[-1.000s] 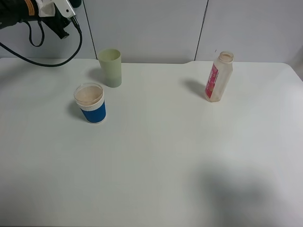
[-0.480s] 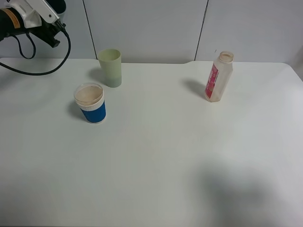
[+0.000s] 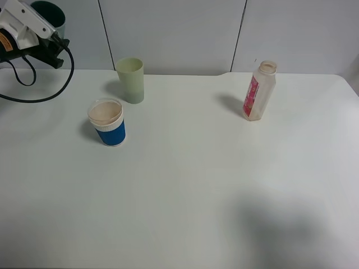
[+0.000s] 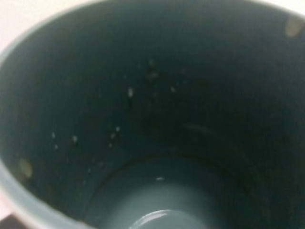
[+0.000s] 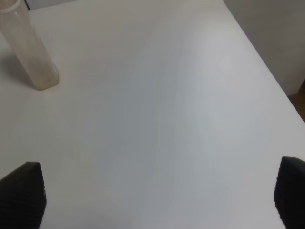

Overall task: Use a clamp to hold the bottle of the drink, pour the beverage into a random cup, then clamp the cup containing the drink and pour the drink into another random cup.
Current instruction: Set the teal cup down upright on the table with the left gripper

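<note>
Our left arm's clamp [image 3: 42, 33] wears a white plate over black bodywork, with an orange band at the wrist behind it and a black cable [image 3: 39, 84] looping below. Our right gripper [image 5: 157, 191] shows two black fingertips [image 5: 21, 193] with a fine knurled texture.

White table [image 3: 185, 185] — two cups [image 3: 107, 122], bottle [image 3: 259, 91]

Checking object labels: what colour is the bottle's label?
Pink-magenta on the bottle, clearest in the exterior high view.
</note>
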`<state>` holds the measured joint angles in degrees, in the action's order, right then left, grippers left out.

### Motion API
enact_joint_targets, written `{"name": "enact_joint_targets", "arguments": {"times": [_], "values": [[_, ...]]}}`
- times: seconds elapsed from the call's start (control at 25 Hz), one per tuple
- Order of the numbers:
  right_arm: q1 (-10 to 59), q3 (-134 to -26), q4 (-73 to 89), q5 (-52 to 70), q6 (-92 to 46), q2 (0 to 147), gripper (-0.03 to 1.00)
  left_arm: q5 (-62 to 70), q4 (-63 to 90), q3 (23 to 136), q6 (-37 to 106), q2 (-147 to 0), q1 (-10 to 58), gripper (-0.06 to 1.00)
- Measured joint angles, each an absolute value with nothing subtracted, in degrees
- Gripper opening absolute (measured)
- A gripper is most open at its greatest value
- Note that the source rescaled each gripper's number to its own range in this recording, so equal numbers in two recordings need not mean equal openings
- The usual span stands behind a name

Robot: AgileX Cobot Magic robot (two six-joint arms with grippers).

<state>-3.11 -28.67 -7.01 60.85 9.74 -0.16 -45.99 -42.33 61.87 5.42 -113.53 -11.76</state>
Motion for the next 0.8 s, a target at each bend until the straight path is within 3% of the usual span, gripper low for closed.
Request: {"name": "enact_joint_targets", "arguments": {"times": [0.8], "values": [[-3.1,-28.7,-7.0,60.8,9.7,-0.2,0.97,-60.2,-37.3,49.8,5.4,-113.5,-18.1,0.01]]}}
